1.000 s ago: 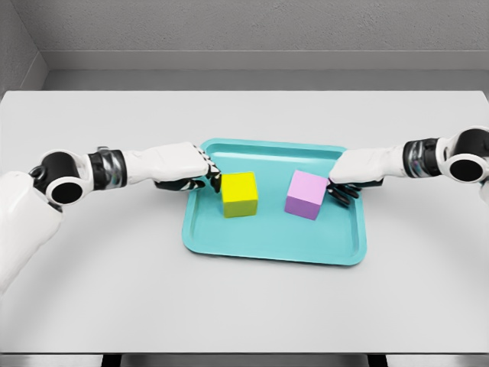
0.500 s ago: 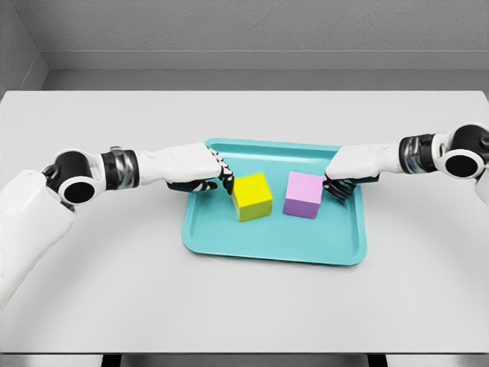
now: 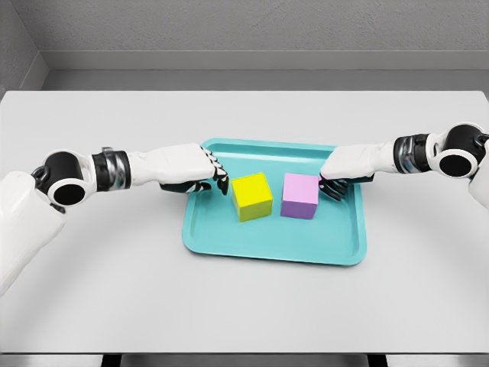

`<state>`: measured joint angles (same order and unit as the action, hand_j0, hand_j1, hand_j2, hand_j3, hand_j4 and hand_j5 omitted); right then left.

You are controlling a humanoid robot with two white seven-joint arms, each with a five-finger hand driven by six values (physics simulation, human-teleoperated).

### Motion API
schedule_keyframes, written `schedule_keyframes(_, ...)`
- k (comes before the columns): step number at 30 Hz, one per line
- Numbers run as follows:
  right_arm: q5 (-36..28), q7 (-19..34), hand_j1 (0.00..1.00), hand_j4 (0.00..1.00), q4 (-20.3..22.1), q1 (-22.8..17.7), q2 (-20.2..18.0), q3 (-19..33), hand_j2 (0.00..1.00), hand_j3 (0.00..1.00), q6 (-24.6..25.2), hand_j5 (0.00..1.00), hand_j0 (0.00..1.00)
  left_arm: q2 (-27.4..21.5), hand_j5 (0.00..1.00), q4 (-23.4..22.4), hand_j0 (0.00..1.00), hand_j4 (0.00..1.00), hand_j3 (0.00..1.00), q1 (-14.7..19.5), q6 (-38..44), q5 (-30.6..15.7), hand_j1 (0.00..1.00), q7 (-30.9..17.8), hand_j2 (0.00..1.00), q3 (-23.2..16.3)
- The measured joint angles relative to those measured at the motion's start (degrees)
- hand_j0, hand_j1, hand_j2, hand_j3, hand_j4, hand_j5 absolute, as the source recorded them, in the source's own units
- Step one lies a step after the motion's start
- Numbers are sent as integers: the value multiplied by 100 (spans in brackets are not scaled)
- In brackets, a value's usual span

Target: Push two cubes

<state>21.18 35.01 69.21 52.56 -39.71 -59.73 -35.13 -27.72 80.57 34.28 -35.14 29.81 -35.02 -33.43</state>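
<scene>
A flat teal plastic tray (image 3: 229, 233) with a low rim sits in the middle of a big pale grey table (image 3: 244, 306). Two blocks stand inside the tray, side by side. The bright yellow cube (image 3: 252, 196) is on the left and is turned a little, so one corner points forward. The soft purple cube (image 3: 299, 196) is on the right and sits straighter. The two cubes are very close, with only a thin gap between them.

The white left hand (image 3: 191, 171) reaches in over the left rim of the tray. Its fingers (image 3: 216, 177) are curled in and hold nothing. Their dark tips are just beside the left side of the yellow cube; I cannot tell if they touch it.

The white right hand (image 3: 348, 168) comes in over the right part of the tray. Its fingers (image 3: 333, 188) are curled under too, holding nothing, and they press on the right side of the purple cube.
</scene>
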Motion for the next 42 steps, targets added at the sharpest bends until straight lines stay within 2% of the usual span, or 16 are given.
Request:
schedule_keyframes(10,8,15,13,13,-94,97,-56,5,13,13,3,13,13,228,52,-402,52,52,52,53,-1,2,52,0,52,-7)
schedule_keyframes(22,-359,81,14,14,177,141,-454,-63,14,14,22,14,14,402,52,-632,52,52,52,88,76,-165,52,8,52,19)
schedule_keyframes(26,-219,30,14,14,208,132,-473,-159,14,14,25,14,14,442,52,-729,52,52,52,193,37,-77,52,5,52,3)
schedule_keyframes(34,157,-78,14,14,312,123,-454,-316,14,14,53,14,14,537,52,-787,52,52,52,193,71,-115,52,11,52,-2)
schedule_keyframes(42,164,-50,14,14,401,123,-450,-353,14,14,29,14,14,661,52,-768,52,52,52,202,28,-42,52,6,52,-43)
